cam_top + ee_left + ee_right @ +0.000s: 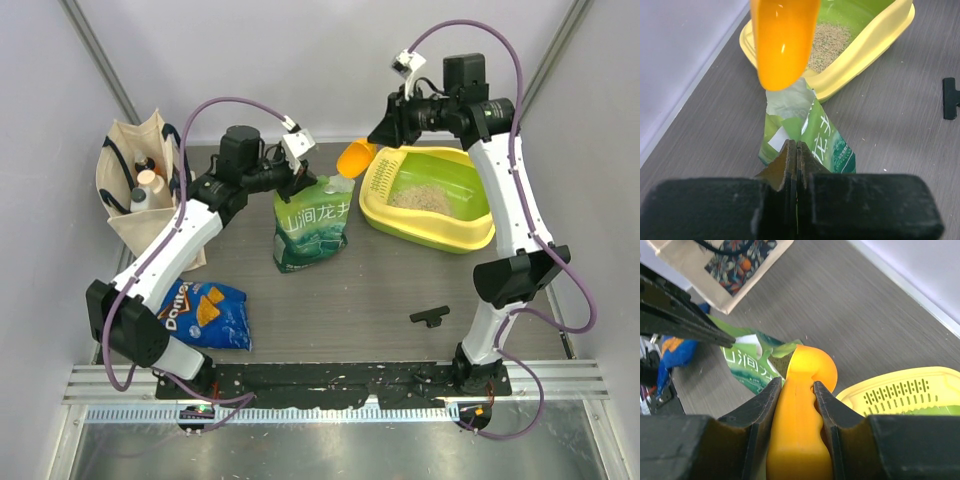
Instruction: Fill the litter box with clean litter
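Litter box (430, 236) sits far right on the table. A small patch of clean litter (418, 197) lies in the basin, which is mostly bare. Right gripper (796, 384) clamps the orange scoop (352, 158) over the green pouch (312, 225). Left gripper (794, 146) is pinched shut on the pouch's top edge. Filling looks barely begun.

Dark grey wood-grain worktop (380, 290), enclosed by plain pale walls (300, 60); ribbed metal rail (580, 380) along its near edge; soft, even light.
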